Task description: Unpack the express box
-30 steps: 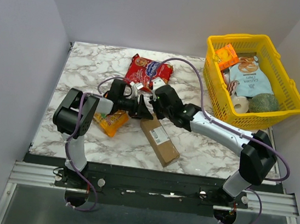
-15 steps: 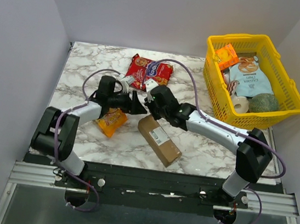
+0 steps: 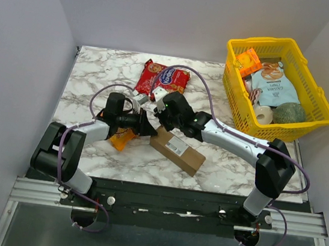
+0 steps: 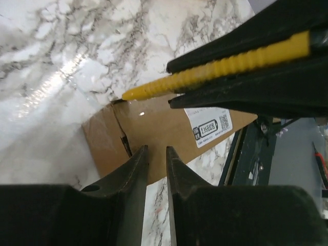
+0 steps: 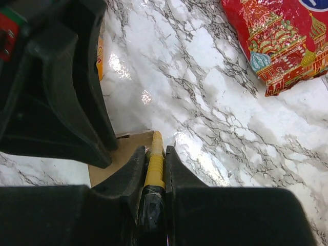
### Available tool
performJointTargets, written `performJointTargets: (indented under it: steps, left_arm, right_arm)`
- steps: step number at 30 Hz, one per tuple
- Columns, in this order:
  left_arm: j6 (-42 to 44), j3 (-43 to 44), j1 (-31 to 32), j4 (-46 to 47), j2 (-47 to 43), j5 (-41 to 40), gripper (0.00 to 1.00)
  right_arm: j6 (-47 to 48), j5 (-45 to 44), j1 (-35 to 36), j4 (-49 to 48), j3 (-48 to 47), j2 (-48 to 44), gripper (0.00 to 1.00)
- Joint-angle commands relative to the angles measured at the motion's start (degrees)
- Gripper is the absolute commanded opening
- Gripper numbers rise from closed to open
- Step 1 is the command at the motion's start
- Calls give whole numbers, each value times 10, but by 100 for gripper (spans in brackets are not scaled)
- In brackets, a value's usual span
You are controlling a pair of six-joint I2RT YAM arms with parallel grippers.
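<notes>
The marble table (image 3: 91,77) fills the middle of the overhead view. From its lower left the left arm reaches toward the centre and passes over an orange snack pack (image 3: 118,138) that lies flat on the stone. The left gripper (image 3: 150,129) sits low at the left end of the express box (image 3: 180,152). In the left wrist view its two fingers are drawn close, with only a thin slit between them and nothing pinched there, and their tips hang over the end of the carton. The brown box lies flat just below the centre of the overhead view, slanting from the middle down toward the lower right. Its white label (image 3: 176,147) faces up, and a flap seam is split at the corner nearest the fingers. Just right of centre, the right gripper (image 5: 155,149) is clamped on a yellow ridged tool (image 5: 155,159). The tool's tip rests against the cardboard edge at that same end of the box. A red snack bag (image 3: 163,79) lies flat above the two grippers, in the upper centre. At the upper right stands a yellow basket (image 3: 235,99), well apart from the box. It holds an orange packet (image 3: 247,62), a pale blue bag (image 3: 276,88), a white roll (image 3: 264,115) and a green ball (image 3: 290,113).
</notes>
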State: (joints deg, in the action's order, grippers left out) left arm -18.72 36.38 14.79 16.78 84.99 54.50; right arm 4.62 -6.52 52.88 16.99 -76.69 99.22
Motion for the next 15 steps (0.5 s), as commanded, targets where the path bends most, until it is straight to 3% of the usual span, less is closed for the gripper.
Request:
performJointTargets:
  steps: [1, 5, 10, 13, 14, 15]
  left_arm:
    - [-57, -14, 10, 104, 32, 61, 29]
    - [-151, -8, 14, 233, 75, 75, 29]
    - [-218, 0, 20, 287, 142, 73, 29]
    - [-142, 12, 22, 172, 159, 44, 26]
    - [-80, 31, 22, 78, 165, 20, 24]
    - [-56, 37, 22, 49, 169, 12, 24]
  right_arm:
    - [25, 24, 1, 8, 13, -4, 0]
    - [24, 34, -2, 19, 8, -3, 0]
    - [14, 42, -1, 25, 14, -5, 1]
    - [14, 42, -1, 25, 24, -13, 0]
    - [14, 43, -3, 25, 27, -16, 0]
    - [14, 42, -6, 25, 29, -19, 0]
